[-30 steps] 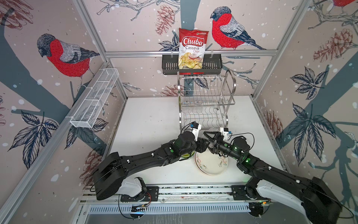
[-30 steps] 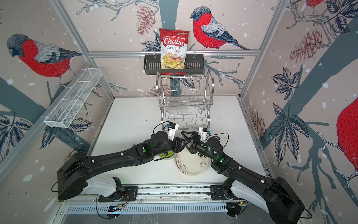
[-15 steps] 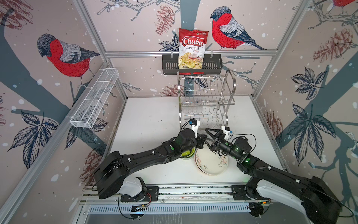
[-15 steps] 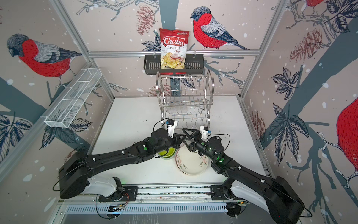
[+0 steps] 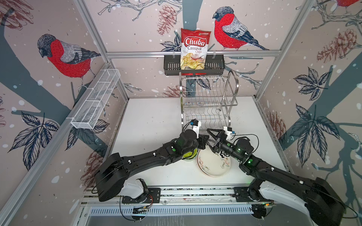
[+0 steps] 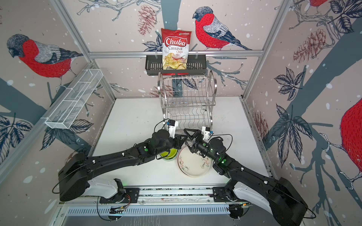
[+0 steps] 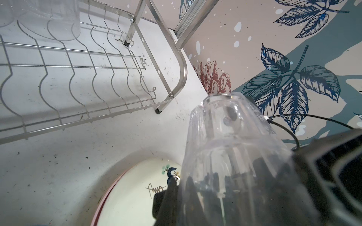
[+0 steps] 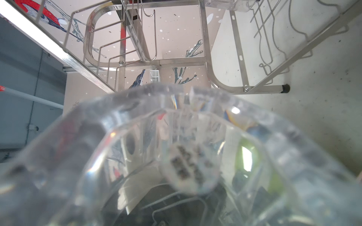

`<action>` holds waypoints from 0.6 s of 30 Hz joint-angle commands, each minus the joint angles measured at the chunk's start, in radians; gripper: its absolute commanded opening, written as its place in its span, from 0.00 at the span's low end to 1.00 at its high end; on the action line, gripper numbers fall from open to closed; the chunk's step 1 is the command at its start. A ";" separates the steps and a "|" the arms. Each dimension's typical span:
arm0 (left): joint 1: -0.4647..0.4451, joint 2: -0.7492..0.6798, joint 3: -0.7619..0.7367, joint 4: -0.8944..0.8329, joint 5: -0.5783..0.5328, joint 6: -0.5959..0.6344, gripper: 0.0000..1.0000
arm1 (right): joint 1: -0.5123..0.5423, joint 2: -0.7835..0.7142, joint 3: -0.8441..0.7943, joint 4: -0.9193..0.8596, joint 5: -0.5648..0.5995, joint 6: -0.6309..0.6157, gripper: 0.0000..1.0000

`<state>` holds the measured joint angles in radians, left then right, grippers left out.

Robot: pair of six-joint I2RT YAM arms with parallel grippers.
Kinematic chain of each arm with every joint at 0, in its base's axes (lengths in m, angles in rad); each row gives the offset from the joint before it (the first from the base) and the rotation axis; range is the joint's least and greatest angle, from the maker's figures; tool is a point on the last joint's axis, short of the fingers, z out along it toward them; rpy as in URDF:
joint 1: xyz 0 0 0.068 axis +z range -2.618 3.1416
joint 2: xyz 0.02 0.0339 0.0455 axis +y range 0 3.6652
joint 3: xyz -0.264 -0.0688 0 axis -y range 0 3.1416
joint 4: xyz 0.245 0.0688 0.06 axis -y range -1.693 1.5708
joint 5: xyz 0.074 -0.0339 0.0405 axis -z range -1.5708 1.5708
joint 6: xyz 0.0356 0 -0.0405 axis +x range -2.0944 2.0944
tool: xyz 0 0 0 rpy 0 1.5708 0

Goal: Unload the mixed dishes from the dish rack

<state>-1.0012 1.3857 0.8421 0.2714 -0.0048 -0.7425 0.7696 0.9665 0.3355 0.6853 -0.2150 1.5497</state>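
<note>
A: Where is the tumbler right now?

B: It is up off the counter [image 5: 152, 121], in front of the rack [image 5: 203, 92], right between your two arms. You can see the tumbler [image 7: 225, 148] big and close in the left wrist view. It fills most of the right wrist view too.

A: What is the left end effector doing?

B: Your left end effector [image 5: 204, 139] is pressed together on the tumbler. It pinches the clear wall. You can see dark fingers [image 7: 166, 195] at the glass in the left wrist view.

A: And the right one?

B: Your right end effector [image 5: 211, 138] has its jaws spread wide, one on each side of the tumbler. I cannot tell if they touch the glass.

A: Is anything in the rack?

B: Yes. Two more tumblers [image 7: 49, 21] stand inside it, near its left end, under the top shelf. They are clear, so they are hard to see from above.

A: What lies on the counter?

B: A stack of plates [image 5: 213, 166] lies near you, just below the end effectors in both top views. The cream one with doodles is on top. A pink rim peeks out from under it in the left wrist view. Just to the left is a lime bowl [image 5: 189, 155], half hidden under your left arm. It sits in another bowl with a paler rim.

A: And on the walls?

B: A chips bag [image 5: 195, 49] stands in a black basket [image 5: 172, 66] on the back wall, above the rack. A white tray [image 5: 96, 101] hangs on the left wall.
</note>
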 commanded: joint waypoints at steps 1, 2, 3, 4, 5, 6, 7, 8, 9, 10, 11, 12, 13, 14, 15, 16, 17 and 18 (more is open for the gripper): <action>-0.005 -0.005 0.015 0.095 0.096 0.012 0.00 | 0.009 -0.001 0.018 -0.087 -0.063 -0.070 1.00; -0.005 -0.005 0.015 0.093 0.095 0.010 0.00 | 0.009 -0.002 0.022 -0.096 -0.060 -0.074 0.99; -0.006 -0.007 0.012 0.090 0.094 0.009 0.00 | 0.010 -0.004 0.023 -0.102 -0.058 -0.080 0.99; -0.006 -0.008 0.012 0.086 0.092 0.009 0.00 | 0.009 -0.006 0.023 -0.106 -0.058 -0.080 0.99; -0.005 -0.009 0.012 0.081 0.091 0.008 0.00 | 0.010 -0.009 0.022 -0.112 -0.055 -0.080 0.99; -0.005 -0.011 0.012 0.074 0.083 0.006 0.00 | 0.009 -0.013 0.022 -0.120 -0.053 -0.083 0.99; -0.005 -0.013 0.014 0.060 0.072 0.007 0.00 | 0.008 -0.021 0.025 -0.138 -0.048 -0.089 0.99; -0.005 -0.016 0.014 0.048 0.062 0.008 0.00 | 0.007 -0.031 0.030 -0.166 -0.041 -0.102 0.99; -0.006 -0.018 0.014 0.037 0.051 0.009 0.00 | 0.006 -0.041 0.037 -0.196 -0.030 -0.116 0.99; -0.005 -0.022 0.014 0.027 0.041 0.011 0.00 | 0.004 -0.056 0.043 -0.233 -0.017 -0.131 0.99; -0.005 -0.023 0.013 0.017 0.034 0.012 0.00 | 0.004 -0.073 0.050 -0.262 -0.001 -0.143 0.99; -0.005 -0.026 0.012 0.009 0.029 0.012 0.00 | 0.004 -0.086 0.053 -0.284 0.012 -0.151 0.99; -0.005 -0.027 0.012 0.001 0.023 0.013 0.00 | 0.003 -0.102 0.054 -0.306 0.027 -0.155 0.99; -0.005 -0.029 0.012 -0.006 0.019 0.014 0.00 | 0.002 -0.117 0.054 -0.322 0.041 -0.160 0.99; -0.005 -0.031 0.011 -0.013 0.016 0.014 0.00 | 0.001 -0.128 0.054 -0.338 0.053 -0.163 0.99; -0.005 -0.034 0.011 -0.019 0.009 0.017 0.00 | 0.002 -0.140 0.053 -0.354 0.064 -0.166 0.99; -0.005 -0.037 0.011 -0.026 0.005 0.020 0.00 | 0.002 -0.150 0.050 -0.365 0.072 -0.166 0.99; -0.005 -0.042 0.011 -0.032 -0.001 0.022 0.00 | 0.001 -0.157 0.048 -0.372 0.074 -0.167 0.99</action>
<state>-1.0058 1.3602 0.8440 0.2207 0.0097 -0.7319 0.7715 0.8249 0.3828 0.3878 -0.1913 1.4136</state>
